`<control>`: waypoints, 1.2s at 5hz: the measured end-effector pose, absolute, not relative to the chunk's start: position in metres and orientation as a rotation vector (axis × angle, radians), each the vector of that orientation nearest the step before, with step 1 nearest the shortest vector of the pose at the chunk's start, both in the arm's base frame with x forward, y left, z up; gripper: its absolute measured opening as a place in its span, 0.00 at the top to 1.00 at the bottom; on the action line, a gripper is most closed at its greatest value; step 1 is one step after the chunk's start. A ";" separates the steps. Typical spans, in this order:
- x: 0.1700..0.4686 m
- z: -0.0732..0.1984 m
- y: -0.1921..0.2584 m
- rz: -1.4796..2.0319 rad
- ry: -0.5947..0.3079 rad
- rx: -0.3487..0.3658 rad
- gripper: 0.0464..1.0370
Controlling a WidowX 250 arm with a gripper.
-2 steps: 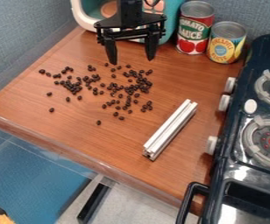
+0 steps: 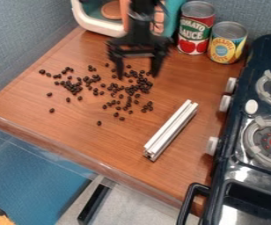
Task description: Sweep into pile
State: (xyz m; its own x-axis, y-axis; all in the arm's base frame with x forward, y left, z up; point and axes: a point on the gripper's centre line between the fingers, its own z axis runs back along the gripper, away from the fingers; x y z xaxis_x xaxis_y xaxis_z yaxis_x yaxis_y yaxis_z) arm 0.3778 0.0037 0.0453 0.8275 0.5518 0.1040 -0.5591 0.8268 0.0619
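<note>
Your gripper (image 2: 138,74) is released, its two fingers spread apart and pointing down at the far edge of the beans (image 2: 74,87). The beans lie scattered on the counter (image 2: 73,132), partly under your gripper and mostly nearer the camera and to its left in the view. The bar (image 2: 170,131) lies slanted, nearer the camera than the gripper, on its stove side. To the gripper's right stand the red can (image 2: 195,28) and yellow can (image 2: 226,44), then the stove (image 2: 238,145).

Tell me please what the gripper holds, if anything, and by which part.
Nothing is held: the gripper is open and empty, and the pale grooved bar lies on the counter.
</note>
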 end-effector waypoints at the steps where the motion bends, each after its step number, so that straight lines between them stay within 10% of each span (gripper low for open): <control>1: 0.392 0.035 -0.025 0.530 -0.119 0.152 0.04; 3: 0.409 0.017 -0.059 0.444 -0.183 0.186 0.04; 6: 0.429 0.013 -0.020 0.521 -0.180 -0.035 0.04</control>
